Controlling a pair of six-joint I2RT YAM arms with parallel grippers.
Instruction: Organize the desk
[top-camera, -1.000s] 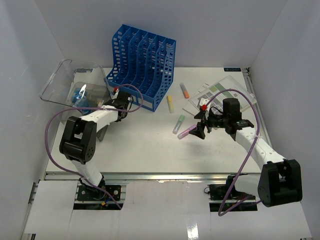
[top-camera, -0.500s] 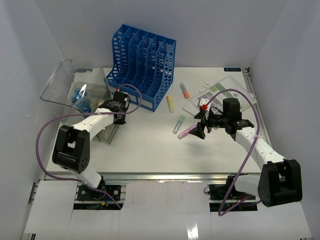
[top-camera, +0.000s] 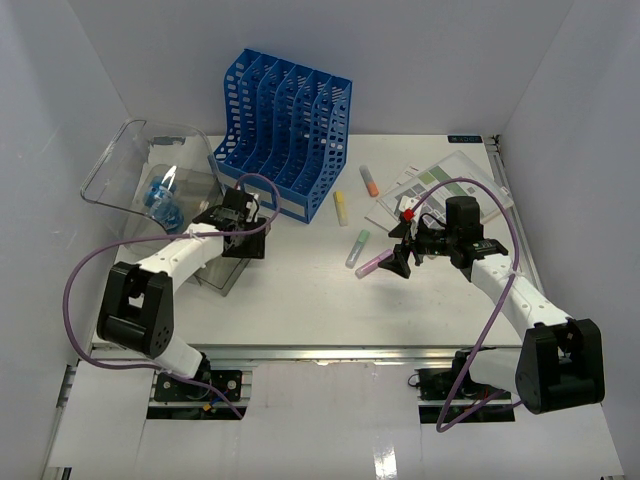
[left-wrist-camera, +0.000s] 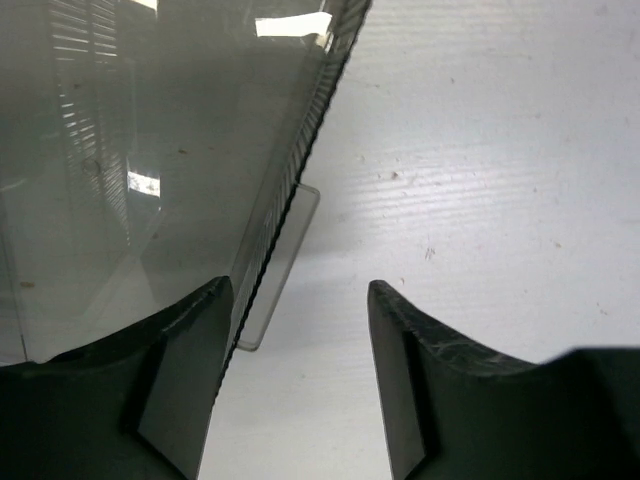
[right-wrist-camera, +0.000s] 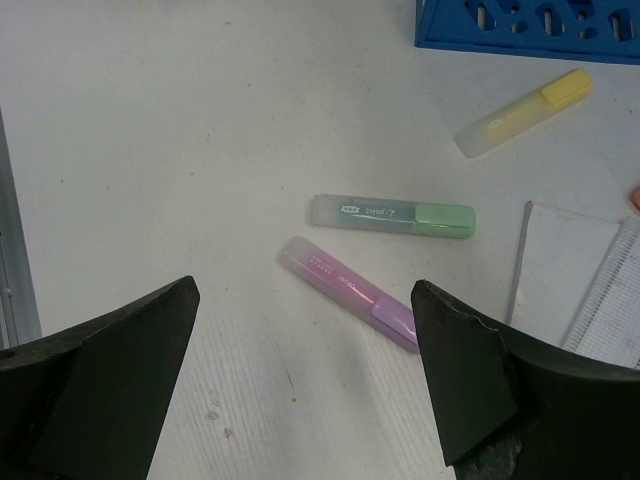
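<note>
Mostly undone: large white rectangular worktop (top-camera: 300, 300), spanning the scene, is carrying loose pastel plastic highlighters (right-wrist-camera: 392, 214) & papers (top-camera: 445, 185) at right; left hand (left-wrist-camera: 298, 290) is gaping beside clear plastic bin (top-camera: 140, 170) far left, right hand (top-camera: 398, 262) gaping over highlighters.

Robot lab test cell, mock office: white panel walls (top-camera: 60, 120) around desk (top-camera: 300, 300); blue file rack (top-camera: 285, 120), highlighters (top-camera: 341, 207) on desk.

Left arm (top-camera: 178, 251) and right arm (top-camera: 508, 290): white moulded link shells joined by black cylindrical joint housings (top-camera: 135, 303). A purple cable (top-camera: 66, 296) runs externally along each arm in loose loops. Jaws: matt black, wedge-shaped, with scuffed edges. A red tab (top-camera: 408, 214) marks the right wrist.
</note>
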